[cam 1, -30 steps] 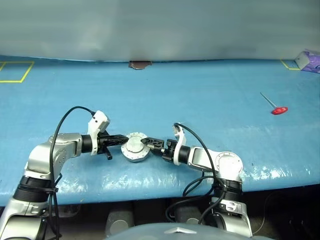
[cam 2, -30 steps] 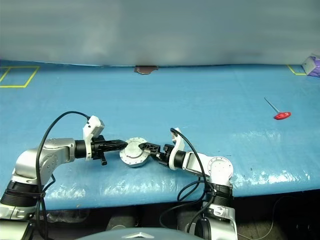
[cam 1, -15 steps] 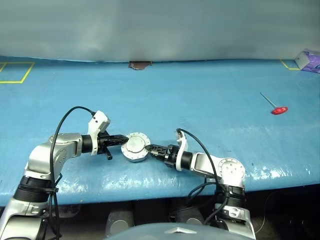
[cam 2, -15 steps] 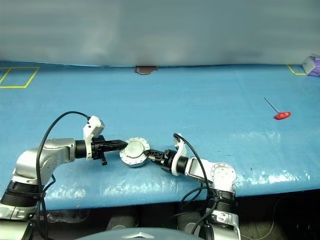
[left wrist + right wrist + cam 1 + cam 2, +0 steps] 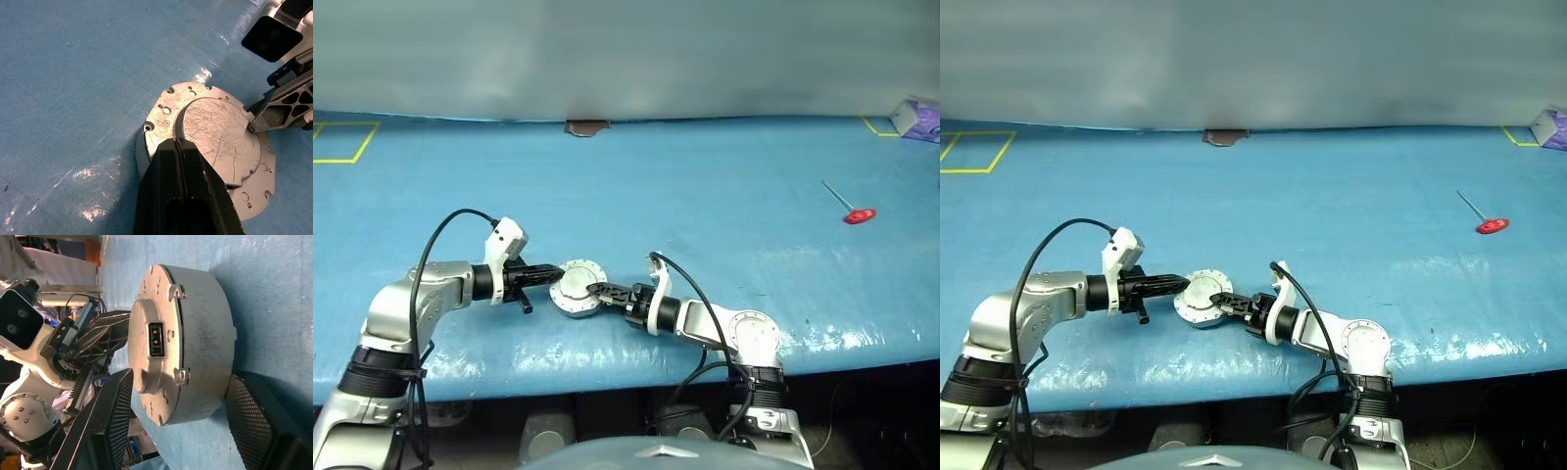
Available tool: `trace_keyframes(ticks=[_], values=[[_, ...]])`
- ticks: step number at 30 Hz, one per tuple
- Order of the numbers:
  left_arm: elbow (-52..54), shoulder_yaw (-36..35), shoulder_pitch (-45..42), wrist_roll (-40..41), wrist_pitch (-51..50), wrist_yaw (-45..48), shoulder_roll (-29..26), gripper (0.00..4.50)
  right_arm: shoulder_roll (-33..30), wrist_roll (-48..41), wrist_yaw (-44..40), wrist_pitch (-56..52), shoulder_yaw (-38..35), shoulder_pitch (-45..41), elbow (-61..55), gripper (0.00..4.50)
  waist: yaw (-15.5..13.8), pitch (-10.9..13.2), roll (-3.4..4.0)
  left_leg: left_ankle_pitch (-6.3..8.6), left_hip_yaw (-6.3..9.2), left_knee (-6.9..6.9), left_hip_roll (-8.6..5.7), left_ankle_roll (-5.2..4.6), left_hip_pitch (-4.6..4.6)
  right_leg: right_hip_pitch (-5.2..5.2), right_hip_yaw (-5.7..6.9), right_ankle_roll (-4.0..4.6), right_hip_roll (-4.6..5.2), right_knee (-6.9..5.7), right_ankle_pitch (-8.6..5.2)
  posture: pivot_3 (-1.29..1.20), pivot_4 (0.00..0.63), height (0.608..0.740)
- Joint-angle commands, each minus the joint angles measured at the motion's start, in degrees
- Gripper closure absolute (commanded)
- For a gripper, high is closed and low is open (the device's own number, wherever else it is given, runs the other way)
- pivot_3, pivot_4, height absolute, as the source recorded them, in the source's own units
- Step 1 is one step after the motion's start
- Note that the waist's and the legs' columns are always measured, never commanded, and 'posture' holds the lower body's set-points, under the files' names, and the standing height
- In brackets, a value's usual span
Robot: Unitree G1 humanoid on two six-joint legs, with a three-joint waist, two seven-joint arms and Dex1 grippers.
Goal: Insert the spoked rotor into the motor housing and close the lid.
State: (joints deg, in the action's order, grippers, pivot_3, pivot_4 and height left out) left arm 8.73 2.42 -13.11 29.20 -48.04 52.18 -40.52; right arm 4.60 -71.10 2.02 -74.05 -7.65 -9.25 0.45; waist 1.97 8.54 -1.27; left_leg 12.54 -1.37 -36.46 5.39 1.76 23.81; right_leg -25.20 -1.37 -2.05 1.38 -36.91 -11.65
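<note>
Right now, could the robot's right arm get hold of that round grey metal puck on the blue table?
Probably yes. The right tool already has its two fingers either side of the puck, one at its top face, one near its base. The left tool presses shut on the opposite edge and leaves that side free.

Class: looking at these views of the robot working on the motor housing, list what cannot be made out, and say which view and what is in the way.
- Spoked rotor: whether it sits inside the motor housing; the closed lid covers the inside in the left wrist view.
- Right gripper: whether its fingers touch the housing; the right wrist view leaves it unclear.
- Red-handled tool: type too small, left eye view.
</note>
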Motion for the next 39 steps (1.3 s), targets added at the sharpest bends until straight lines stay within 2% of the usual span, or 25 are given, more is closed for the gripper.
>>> trace_keyframes(ticks=[1, 22, 24, 29, 39], values=[[0.7, 2.1, 0.9, -0.6, -0.8, 0.1, 0.1, 4.5, 7.4, -1.9, 0.1, 2.3, 1.5, 1.9, -0.9, 1.6, 0.1, 0.0, 0.03, 0.01, -0.01, 0.01, 0.0, -0.01, 0.0, -0.01, -0.01, 0.0, 0.0, 0.0, 0.0, 0.0, 0.15, 0.74], [0.6, 1.9, 1.2, -0.4, -1.0, -0.2, 0.3, 4.5, 4.0, -11.1, 3.6, 9.3, 2.6, 5.0, -2.3, 1.6, 0.1, 0.0, 0.03, 0.01, 0.0, -0.07, 0.0, -0.02, 0.0, 0.02, -0.02, -0.01, 0.0, 0.0, 0.01, 0.0, 0.15, 0.74], [0.7, 1.8, 1.4, -0.4, -1.0, -0.3, 0.2, 4.5, 3.8, -11.6, 3.7, 9.7, 2.8, 5.3, -2.4, 1.98, 0.1, 0.0, 0.03, 0.01, 0.0, -0.07, 0.0, -0.02, 0.0, 0.02, -0.02, -0.02, 0.0, 0.0, 0.01, 0.0, 0.15, 0.74], [0.7, 1.7, 1.5, -0.3, -1.2, -0.5, 0.3, 4.5, 3.1, -12.6, 4.1, 10.3, 3.6, 5.6, -2.5, 3.33, 0.1, 0.0, 0.03, 0.01, 0.0, -0.07, 0.0, -0.02, 0.0, -0.01, -0.03, -0.01, -0.01, -0.01, 0.01, 0.0, 0.15, 0.74], [0.6, 1.3, 1.8, -0.3, -1.1, -0.9, 0.7, 4.5, 1.6, -12.1, 4.4, 8.7, 5.2, 5.3, -2.1, 3.33, 0.1, 0.0, 0.03, 0.01, 0.0, -0.07, 0.0, -0.02, -0.01, 0.0, -0.03, -0.01, -0.01, -0.02, 0.01, 0.0, 0.15, 0.74]])
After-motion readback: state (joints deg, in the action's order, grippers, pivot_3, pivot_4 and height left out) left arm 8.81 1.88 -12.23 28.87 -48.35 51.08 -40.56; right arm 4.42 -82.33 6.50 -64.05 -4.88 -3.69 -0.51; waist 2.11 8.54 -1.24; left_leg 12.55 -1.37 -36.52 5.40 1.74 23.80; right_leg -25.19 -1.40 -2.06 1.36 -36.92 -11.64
